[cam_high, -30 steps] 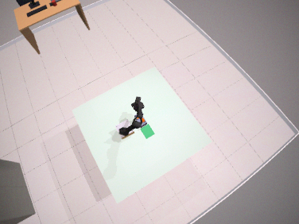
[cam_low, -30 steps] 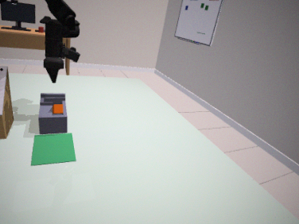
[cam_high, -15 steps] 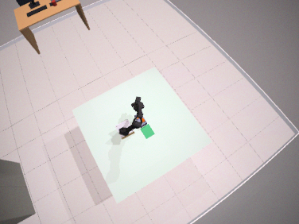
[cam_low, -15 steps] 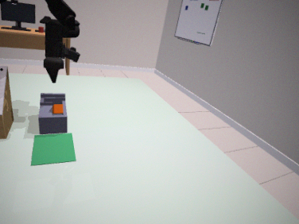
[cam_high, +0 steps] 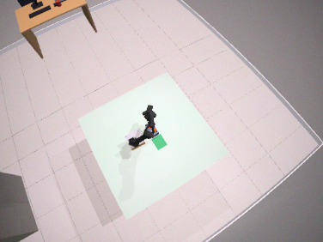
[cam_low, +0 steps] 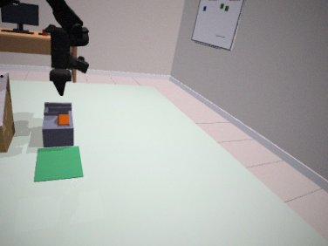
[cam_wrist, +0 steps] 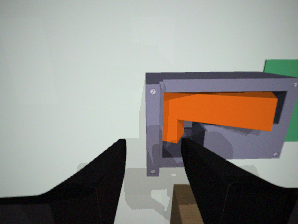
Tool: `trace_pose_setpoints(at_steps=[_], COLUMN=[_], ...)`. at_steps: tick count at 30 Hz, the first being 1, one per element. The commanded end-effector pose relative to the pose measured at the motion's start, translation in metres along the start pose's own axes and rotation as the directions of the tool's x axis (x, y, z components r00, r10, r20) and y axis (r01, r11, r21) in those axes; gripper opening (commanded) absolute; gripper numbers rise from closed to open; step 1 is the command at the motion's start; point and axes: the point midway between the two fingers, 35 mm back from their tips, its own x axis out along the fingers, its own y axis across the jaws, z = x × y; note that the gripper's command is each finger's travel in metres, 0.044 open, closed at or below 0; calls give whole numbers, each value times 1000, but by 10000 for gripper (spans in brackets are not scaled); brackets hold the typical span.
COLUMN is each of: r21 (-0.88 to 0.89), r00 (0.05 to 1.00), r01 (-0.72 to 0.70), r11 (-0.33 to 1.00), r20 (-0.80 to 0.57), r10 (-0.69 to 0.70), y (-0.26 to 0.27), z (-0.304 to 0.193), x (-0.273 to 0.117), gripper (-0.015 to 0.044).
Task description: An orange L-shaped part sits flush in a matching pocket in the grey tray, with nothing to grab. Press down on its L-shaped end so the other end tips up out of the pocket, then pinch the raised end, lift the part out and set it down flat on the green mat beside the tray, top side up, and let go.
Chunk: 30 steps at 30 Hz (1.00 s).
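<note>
We see the fingers (cam_low: pixel 61 87) apart, above the grey tray (cam_low: pixel 58 136) (cam_wrist: pixel 235 145), where the orange part (cam_low: pixel 64 119) (cam_wrist: pixel 220 110) lies. Beside the tray, our green mat (cam_high: pixel 159 142) (cam_low: pixel 58 164) (cam_wrist: pixel 282 67) rests on the pale table (cam_high: pixel 172 172) (cam_low: pixel 166 183) (cam_wrist: pixel 70 75). Around us spreads a pinkish tiled floor (cam_high: pixel 47 90) (cam_low: pixel 257 148), with a wooden desk (cam_high: pixel 51 15) (cam_low: pixel 26 45) and a whiteboard (cam_low: pixel 218 23) on a grey wall (cam_low: pixel 279 74).

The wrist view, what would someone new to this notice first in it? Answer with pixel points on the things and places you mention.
Probably the bright orange L-shaped part (cam_low: pixel 64 119) (cam_wrist: pixel 220 110), lying in the grey tray (cam_low: pixel 58 137) (cam_wrist: pixel 152 130) with its far end seemingly tipped up. Next, likely the gripper's two black fingers, standing apart at the bottom of the view with nothing between them. After that, the green mat (cam_high: pixel 159 142) (cam_low: pixel 58 164) (cam_wrist: pixel 285 67) peeks out behind the tray at the right edge.
</note>
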Motion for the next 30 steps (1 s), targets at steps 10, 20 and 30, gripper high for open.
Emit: trace_pose_setpoints(at_steps=[10, 20, 30], r21=[-4, -4, -4], r00=[1000, 1000, 1000], r01=[17, 17, 18], r11=[1000, 1000, 1000], r20=[-20, -20, -20], r10=[-17, -17, -18], y=[-6, -6, -6], z=[-7, -6, -7], x=[52, 64, 81], gripper=[180, 180, 180])
